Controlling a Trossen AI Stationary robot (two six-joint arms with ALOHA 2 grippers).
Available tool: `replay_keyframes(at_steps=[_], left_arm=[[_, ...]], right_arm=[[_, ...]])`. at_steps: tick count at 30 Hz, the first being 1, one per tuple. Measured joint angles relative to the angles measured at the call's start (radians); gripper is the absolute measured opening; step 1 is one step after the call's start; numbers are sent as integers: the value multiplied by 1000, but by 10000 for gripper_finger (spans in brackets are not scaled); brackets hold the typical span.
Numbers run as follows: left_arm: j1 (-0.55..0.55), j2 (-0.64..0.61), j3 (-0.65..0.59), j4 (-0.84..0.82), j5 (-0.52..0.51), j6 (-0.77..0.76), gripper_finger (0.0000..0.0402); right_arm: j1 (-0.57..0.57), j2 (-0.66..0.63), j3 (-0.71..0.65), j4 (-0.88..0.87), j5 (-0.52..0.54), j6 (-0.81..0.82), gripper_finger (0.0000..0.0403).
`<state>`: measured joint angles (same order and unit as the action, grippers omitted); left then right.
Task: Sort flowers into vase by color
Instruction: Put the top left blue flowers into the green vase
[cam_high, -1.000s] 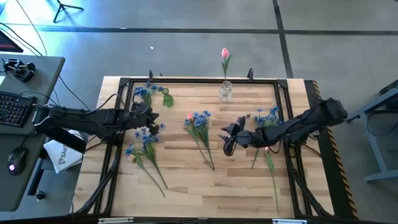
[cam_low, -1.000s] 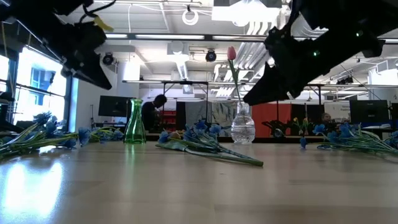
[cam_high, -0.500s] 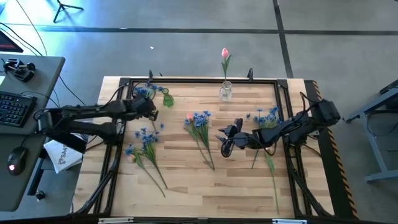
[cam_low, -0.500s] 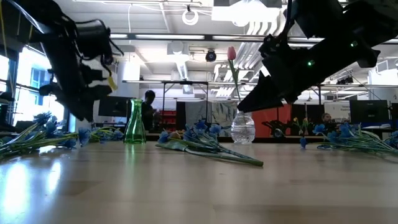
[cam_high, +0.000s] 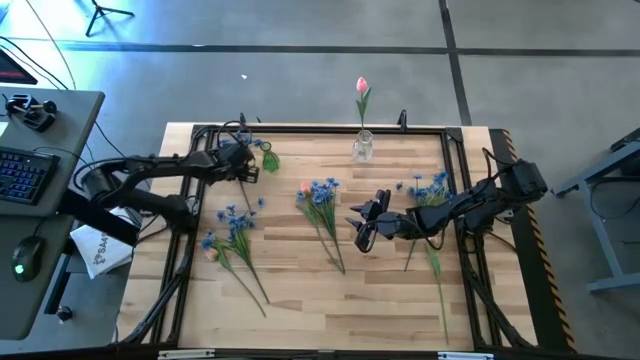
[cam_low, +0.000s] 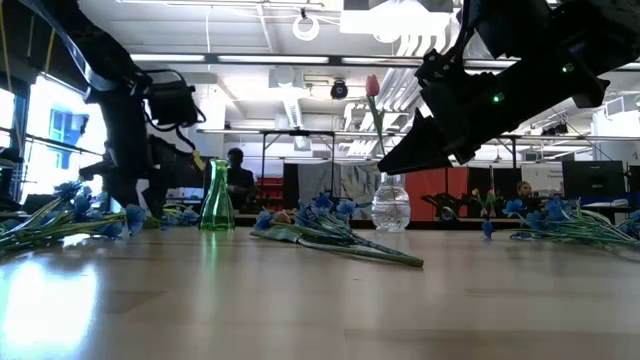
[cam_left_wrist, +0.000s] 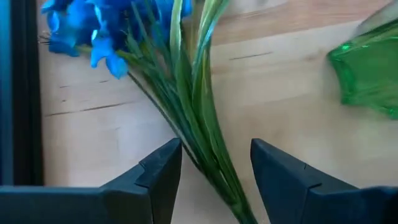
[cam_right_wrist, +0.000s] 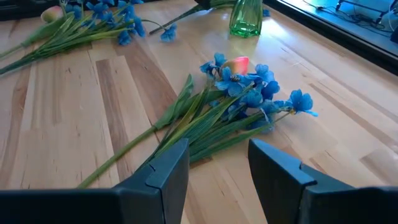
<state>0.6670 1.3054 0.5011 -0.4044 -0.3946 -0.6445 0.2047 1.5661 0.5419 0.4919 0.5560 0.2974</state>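
Left gripper (cam_left_wrist: 214, 171) fingers apart, low over the stems of a blue bunch (cam_left_wrist: 134, 37) at the far-left corner, green vase (cam_left_wrist: 367, 81) just beside; right gripper (cam_right_wrist: 214, 168) fingers apart, empty, above mid-table facing the middle bunch (cam_right_wrist: 249, 93) with a pink bud (cam_right_wrist: 235, 63) in it. Flowers likely light, stems thin, springy and slippery; best pinched mid-stem, clear of the soft blossoms. Clear vase (cam_high: 362, 146) at far edge already holds one pink flower (cam_high: 361, 87). Black frame rail (cam_left_wrist: 15, 93) close by the left bunch; bare table (cam_high: 330, 300) near side.
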Motion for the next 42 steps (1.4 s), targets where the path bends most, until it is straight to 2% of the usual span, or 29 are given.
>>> replay_keyframes(at_steps=[6,9,12,18,23,27,31,34,37,42], left_arm=[[32,70,3,7,1,1,179],[32,84,4,15,3,1,161],[32,77,4,20,12,2,122],[34,28,-2,2,20,35,17],[34,-53,-2,1,-3,54,17],[34,-165,-2,5,-28,99,9],[34,-298,-2,44,-63,191,5],[32,-394,-2,135,-60,280,6],[32,-463,-1,275,6,413,6],[32,-509,-1,549,249,640,7]], right_arm=[[0,0,0,0,-3,1,161],[0,0,0,0,-3,1,161],[0,0,0,3,-3,1,161],[0,0,0,4,-2,2,161],[0,0,0,4,-2,16,161],[0,0,0,4,-2,17,161],[0,0,0,5,-2,17,161],[-1,0,0,6,-2,17,161],[-1,0,0,7,-2,17,161],[-1,0,0,7,-2,16,161]])
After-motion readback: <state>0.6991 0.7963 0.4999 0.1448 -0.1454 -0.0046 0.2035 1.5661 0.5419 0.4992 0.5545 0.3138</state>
